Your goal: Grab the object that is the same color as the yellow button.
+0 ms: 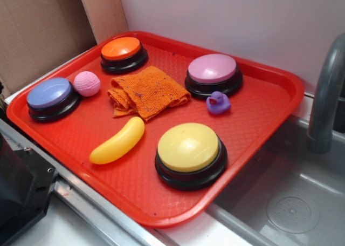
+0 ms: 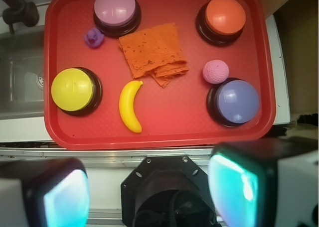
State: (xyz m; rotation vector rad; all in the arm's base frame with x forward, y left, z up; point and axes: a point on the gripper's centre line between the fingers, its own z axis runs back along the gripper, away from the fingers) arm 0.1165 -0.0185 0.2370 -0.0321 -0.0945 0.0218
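Observation:
A glossy yellow toy banana [image 1: 117, 142] [image 2: 130, 106] lies flat on the red tray [image 1: 269, 103] [image 2: 164, 130], just left of the yellow button [image 1: 189, 149] [image 2: 73, 89] in the exterior view. My gripper [image 2: 152, 192] hangs high above the robot base, short of the tray's near edge, well away from the banana. Its two teal-padded fingers [image 2: 67, 199] stand wide apart with nothing between them. The gripper does not show in the exterior view.
On the tray also sit an orange button [image 1: 123, 52], a pink button [image 1: 213, 72], a blue-purple button [image 1: 51, 96], an orange knitted cloth [image 1: 146, 92], a pink ball [image 1: 87, 83] and a small purple duck [image 1: 218, 103]. A grey sink with faucet [image 1: 326, 100] lies to the right.

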